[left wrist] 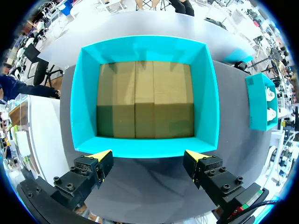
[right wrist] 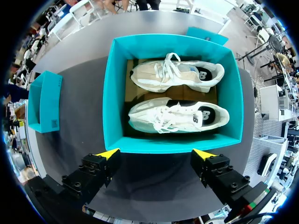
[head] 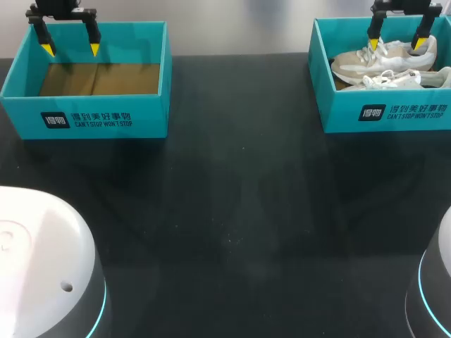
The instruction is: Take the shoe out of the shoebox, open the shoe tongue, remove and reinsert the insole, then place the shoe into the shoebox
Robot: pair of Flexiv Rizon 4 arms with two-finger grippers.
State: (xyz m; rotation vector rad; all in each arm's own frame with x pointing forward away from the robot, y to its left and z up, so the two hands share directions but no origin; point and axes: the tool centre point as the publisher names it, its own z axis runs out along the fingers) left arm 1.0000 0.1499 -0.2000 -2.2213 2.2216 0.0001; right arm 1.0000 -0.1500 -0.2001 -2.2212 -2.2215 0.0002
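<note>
The right gripper (head: pixel 396 44) (right wrist: pixel 155 153) hung with its yellow-tipped fingers spread wide and nothing between them. Directly beneath and ahead of it sat an open-topped teal cardboard shoebox (head: pixel 394 113) (right wrist: pixel 112 93). Inside, on a brown cardboard floor, lay two cream and white lace-up sneakers side by side, lengthwise along the line between the two fingertips, toes towards the robot's left. The nearer sneaker (head: pixel 402 79) (right wrist: pixel 177 116) lay just inside the wall closest to the fingers. The farther sneaker (head: pixel 373 62) (right wrist: pixel 173 74) lay just beyond it. Neither fingertip touched a shoe or the box. The left gripper (head: pixel 69 49) (left wrist: pixel 149 155) was likewise open and held nothing, its tips apart above a second teal cardboard box (head: pixel 84 116) (left wrist: pixel 210 93) of the same kind. That box's brown cardboard floor showed ahead of the fingers. Each wrist view caught the other arm's box off to the side, well apart from its own. Both boxes stood on the black tabletop (head: pixel 239 211), which stretched between them and on towards the robot.
</note>
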